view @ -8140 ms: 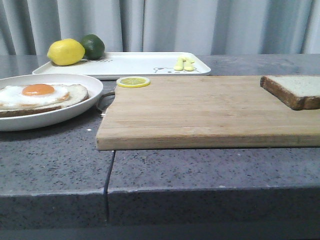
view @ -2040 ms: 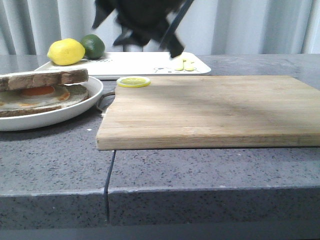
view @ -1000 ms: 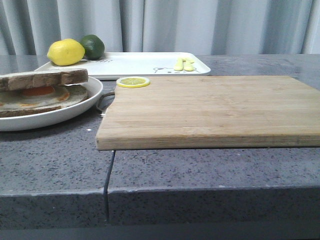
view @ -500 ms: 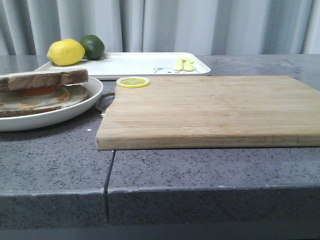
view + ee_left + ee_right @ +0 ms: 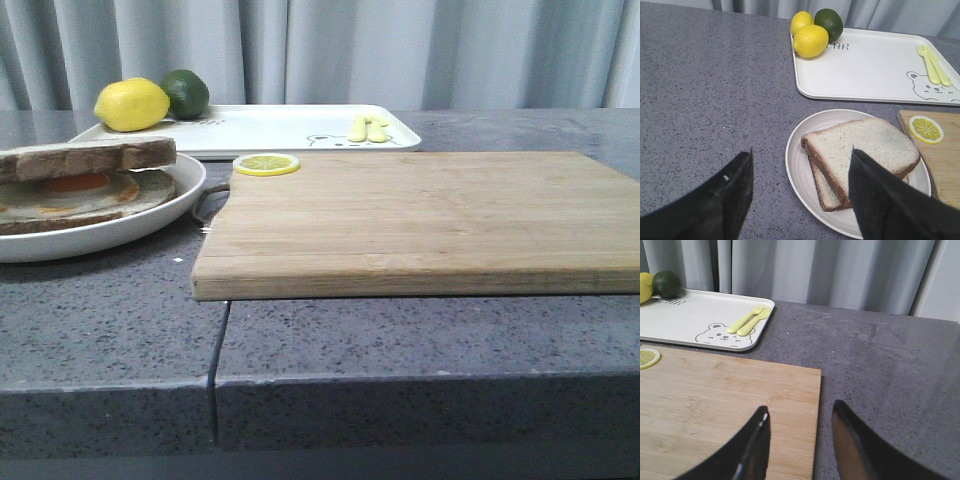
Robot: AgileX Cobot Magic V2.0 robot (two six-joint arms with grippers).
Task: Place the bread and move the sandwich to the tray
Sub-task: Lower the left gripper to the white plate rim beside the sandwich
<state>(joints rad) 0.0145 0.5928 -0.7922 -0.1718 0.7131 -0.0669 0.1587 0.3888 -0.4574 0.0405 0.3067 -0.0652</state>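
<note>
a: where's the bread point(image 5: 85, 157)?
b: atop the sandwich point(image 5: 80, 200) at the bench point(image 5: 400, 340) left edge.
a: and the tray point(image 5: 270, 130)?
b: behind, by the back edge; the wooden board point(image 5: 420, 220) lies right of the sandwich.

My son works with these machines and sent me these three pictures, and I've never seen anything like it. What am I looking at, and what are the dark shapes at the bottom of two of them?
It is a robot with two arms at a grey stone table. One picture looks forward over the table; the other two come from small cameras on each wrist. The dark shapes are each arm's end effector: the left end effector and the right end effector. Both are open and hold nothing.

On the table a round white plate carries the sandwich; the front view shows fried egg under its top slice. Beside it lies a wooden board with a lemon slice at one corner. Behind them is the tray, white with a bear drawing, bearing two lemons, a lime and small yellow cutlery. The sandwich is not yet on the tray.
</note>
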